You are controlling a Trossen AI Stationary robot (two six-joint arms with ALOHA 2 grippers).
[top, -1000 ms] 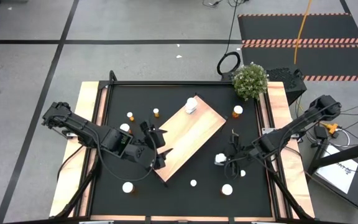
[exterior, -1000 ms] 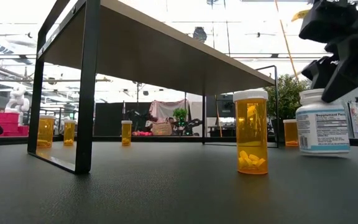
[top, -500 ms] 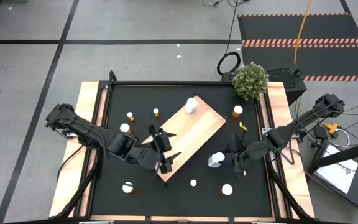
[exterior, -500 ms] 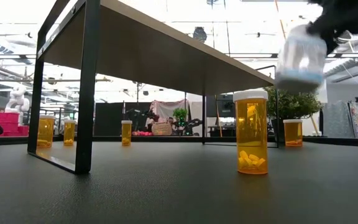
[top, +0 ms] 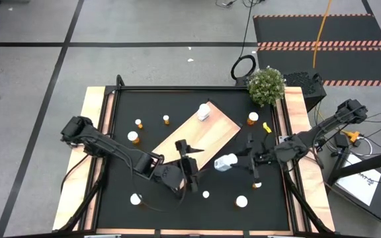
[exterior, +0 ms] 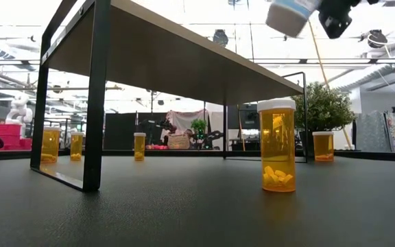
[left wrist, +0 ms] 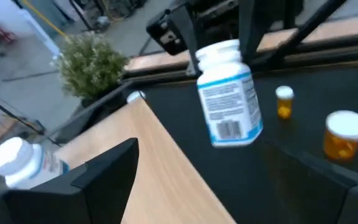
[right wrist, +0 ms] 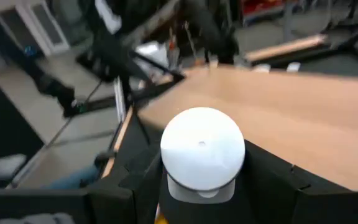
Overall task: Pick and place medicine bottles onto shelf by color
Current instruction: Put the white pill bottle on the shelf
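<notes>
The shelf is a pale wood board on thin dark legs, standing mid-table. One white bottle stands on its far end. My right gripper is shut on another white bottle in the air just off the shelf's right edge; this bottle also shows in the left wrist view. My left gripper hovers open by the shelf's near right edge, touching nothing. Orange bottles stand on the black mat to the left and right. My right gripper pinches the white bottle between its two fingers at its cap end, the cap facing my wrist. The fingers come slanting from the table's right. The bottle is lifted clear of the table and tilted, its base pointing toward the shelf.
Several bottles stand on the mat along the near side, one orange bottle close to the low camera. A small yellow object lies right of the shelf. A potted plant sits at the far right corner.
My right gripper has lifted the white bottle off the mat, carried it up and toward the shelf, and tipped it. My left gripper has travelled along the shelf's near edge toward the table's right and near side, staying open.
</notes>
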